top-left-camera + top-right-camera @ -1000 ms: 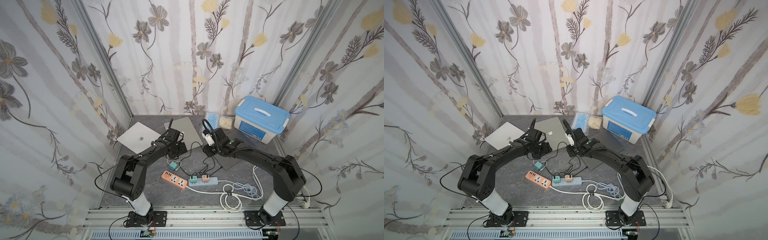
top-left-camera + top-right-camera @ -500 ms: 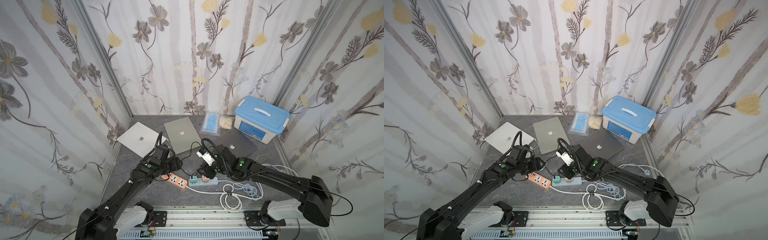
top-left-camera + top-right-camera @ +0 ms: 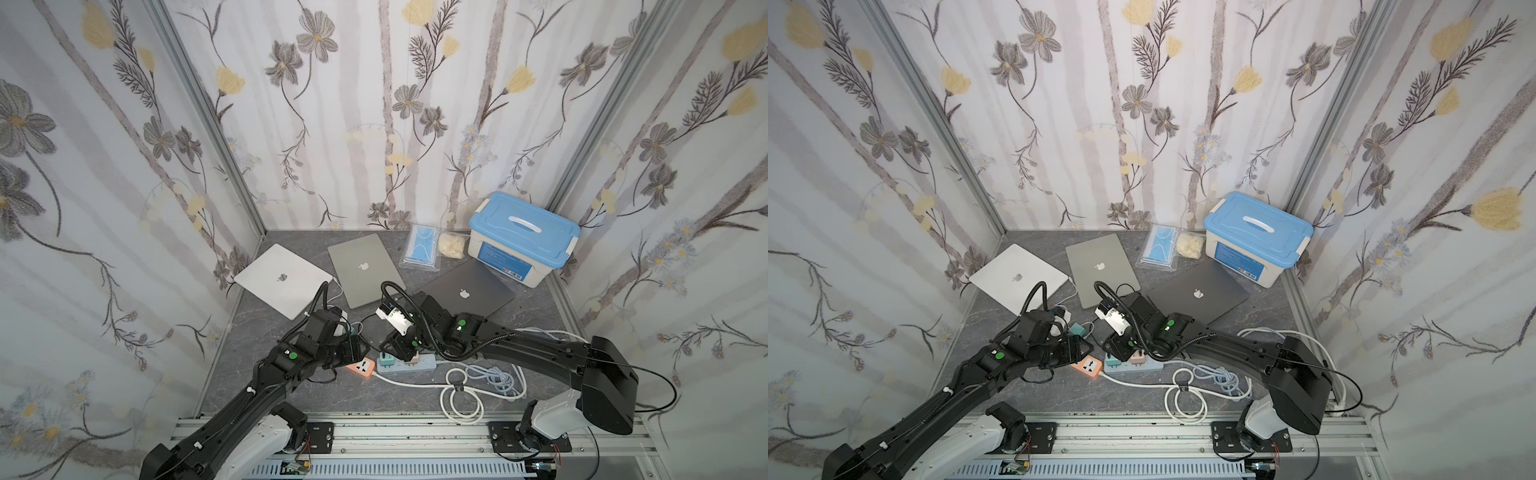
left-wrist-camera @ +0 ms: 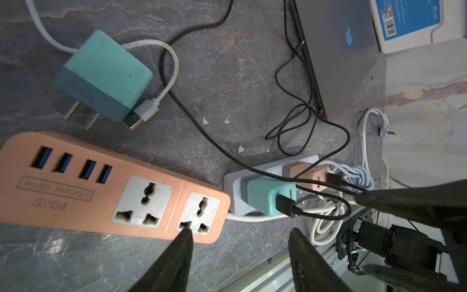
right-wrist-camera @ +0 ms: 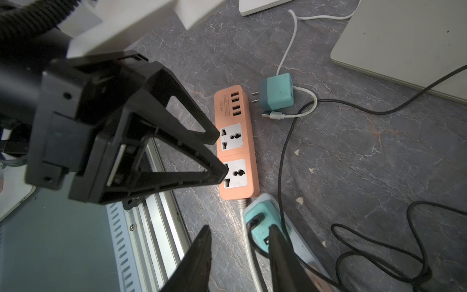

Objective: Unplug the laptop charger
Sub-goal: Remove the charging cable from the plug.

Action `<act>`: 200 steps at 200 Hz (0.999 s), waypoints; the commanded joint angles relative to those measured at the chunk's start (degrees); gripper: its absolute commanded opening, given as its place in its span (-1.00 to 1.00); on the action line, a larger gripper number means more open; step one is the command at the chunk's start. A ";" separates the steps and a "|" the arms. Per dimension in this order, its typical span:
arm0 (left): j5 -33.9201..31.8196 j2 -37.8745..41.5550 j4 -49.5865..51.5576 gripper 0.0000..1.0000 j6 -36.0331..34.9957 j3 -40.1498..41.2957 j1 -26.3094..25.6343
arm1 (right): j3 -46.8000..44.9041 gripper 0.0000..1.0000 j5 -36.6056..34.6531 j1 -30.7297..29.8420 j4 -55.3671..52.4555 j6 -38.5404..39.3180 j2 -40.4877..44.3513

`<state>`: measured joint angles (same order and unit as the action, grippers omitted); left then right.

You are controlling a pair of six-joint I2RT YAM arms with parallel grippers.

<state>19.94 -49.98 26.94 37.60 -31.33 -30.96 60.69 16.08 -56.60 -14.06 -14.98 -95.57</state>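
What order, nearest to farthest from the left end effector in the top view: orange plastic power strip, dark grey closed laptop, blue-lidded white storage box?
1. Orange plastic power strip: right at the left end effector.
2. Dark grey closed laptop: farther back, towards the right.
3. Blue-lidded white storage box: back right corner.

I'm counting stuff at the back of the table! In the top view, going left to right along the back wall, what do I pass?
white laptop → grey laptop → bag of blue masks → cream packet → blue-lidded box
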 commanded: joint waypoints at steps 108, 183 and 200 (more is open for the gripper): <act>0.06 -8.76 -19.26 0.30 6.38 5.49 -3.29 | 0.77 -0.35 3.76 -0.27 -1.36 5.09 -4.89; -1.33 -12.68 -19.09 0.31 6.01 5.39 -4.57 | 1.01 -0.62 2.82 -0.09 -0.65 5.84 -5.35; -1.82 -13.04 -18.52 0.31 5.82 5.60 -4.65 | 0.67 -0.69 2.32 -0.08 0.02 5.67 -4.92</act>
<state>19.62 -62.52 8.19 43.79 -25.69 -35.48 61.23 18.26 -56.71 -16.08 -10.00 -100.99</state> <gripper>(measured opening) 0.655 0.172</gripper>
